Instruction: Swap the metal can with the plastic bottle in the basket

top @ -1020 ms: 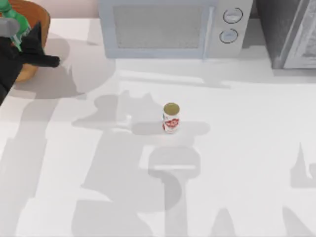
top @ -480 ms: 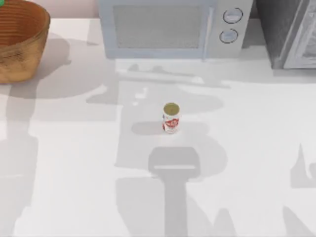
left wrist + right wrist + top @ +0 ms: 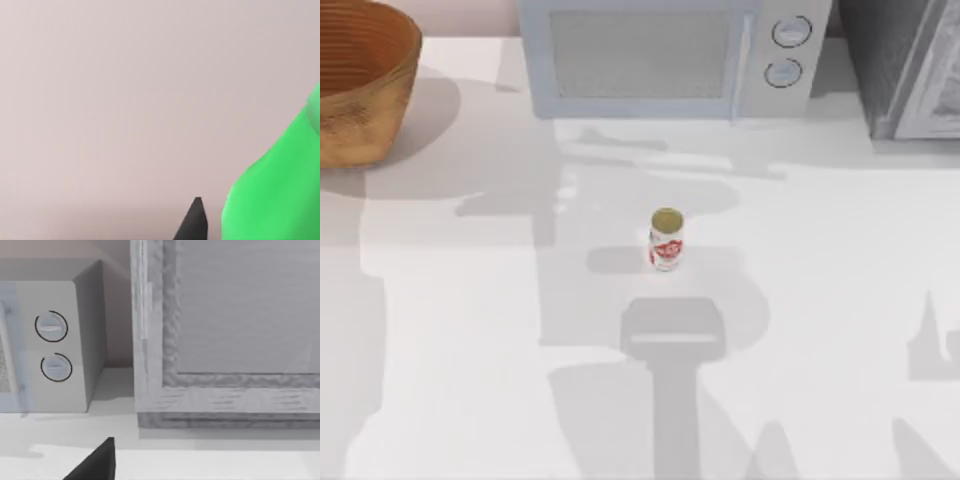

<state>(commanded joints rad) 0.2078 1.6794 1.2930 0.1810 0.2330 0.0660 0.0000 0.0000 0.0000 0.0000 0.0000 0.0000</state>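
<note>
can [image 3: 666, 239] upright mid-table, basket [image 3: 360, 85] at 10 o'clock; light, stiff, slick: grip mid-body. left claw [image 3: 210, 222] beside bottle [image 3: 280, 190], grip unclear.

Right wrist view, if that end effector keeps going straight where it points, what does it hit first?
Probably the grey cabinet front dead ahead, beside the microwave; only bare table lies before it, though depth is unclear.

A matte black, sharply pointed fingertip [image 3: 195, 220] of the AgileX left arm, smooth and unmarked. The right arm's fingertip [image 3: 97, 462] is likewise a plain black wedge, with no screws or cables visible.
</note>
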